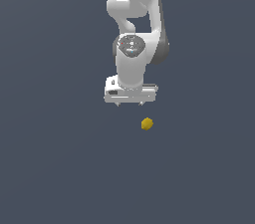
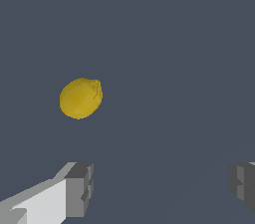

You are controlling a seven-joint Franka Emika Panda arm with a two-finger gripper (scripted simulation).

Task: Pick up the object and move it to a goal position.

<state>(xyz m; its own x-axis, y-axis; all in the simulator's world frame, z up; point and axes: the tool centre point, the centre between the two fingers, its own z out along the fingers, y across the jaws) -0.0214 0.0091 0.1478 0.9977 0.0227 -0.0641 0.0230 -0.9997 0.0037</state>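
The object [image 1: 146, 124] is a tiny mustard-yellow rounded lump lying on the dark grey floor, a little below and toward the exterior view's right of the gripper [image 1: 129, 103]. In the wrist view the object [image 2: 80, 98] appears as a yellow, lemon-like ball lying apart from the fingers, outside the gap between them. The white gripper [image 2: 162, 188] is open and empty, its two grey fingertips [image 2: 79, 188] spread wide. Nothing is held.
The white arm [image 1: 137, 14] comes down from the top of the exterior view. The plain dark grey surface [image 1: 60, 158] surrounds the object on all sides.
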